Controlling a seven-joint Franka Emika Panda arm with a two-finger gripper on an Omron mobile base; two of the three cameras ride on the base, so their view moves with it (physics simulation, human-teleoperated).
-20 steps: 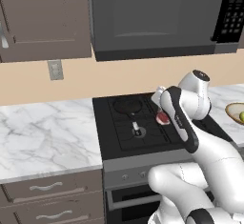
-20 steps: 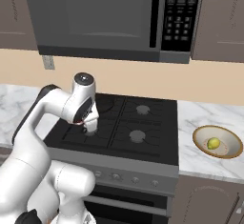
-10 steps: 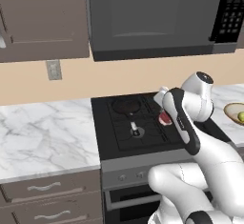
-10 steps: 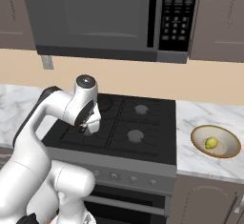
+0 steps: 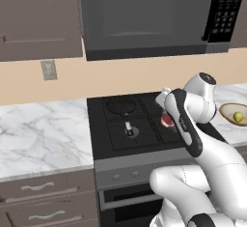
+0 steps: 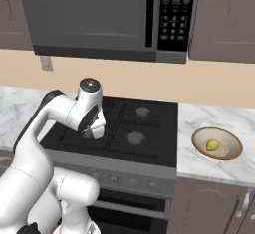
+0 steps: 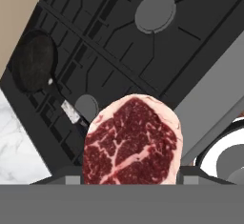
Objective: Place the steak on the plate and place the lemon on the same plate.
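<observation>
Red, white-marbled steak (image 7: pixel 132 142) sits clamped in the closed gripper (image 7: pixel 128 173) above the stove (image 7: pixel 119 42).

Plenty of open air above the stove (image 5: pixel 144 124) grates, with just a small black pan (image 7: pixel 35 61) sitting low at about 10 o'clock in the hand view, the microwave (image 5: pixel 144 13) overhead, and bare marble counter (image 5: pixel 43 129) at 9 o'clock.

Black stove (image 5: pixel 130 124) set between marble worktop (image 5: pixel 43 129) sections, small dark pan (image 7: pixel 35 68) on one burner. Grey microwave (image 6: pixel 99 16) mounted above. Outlet (image 5: pixel 48 70) on beige wall.
</observation>
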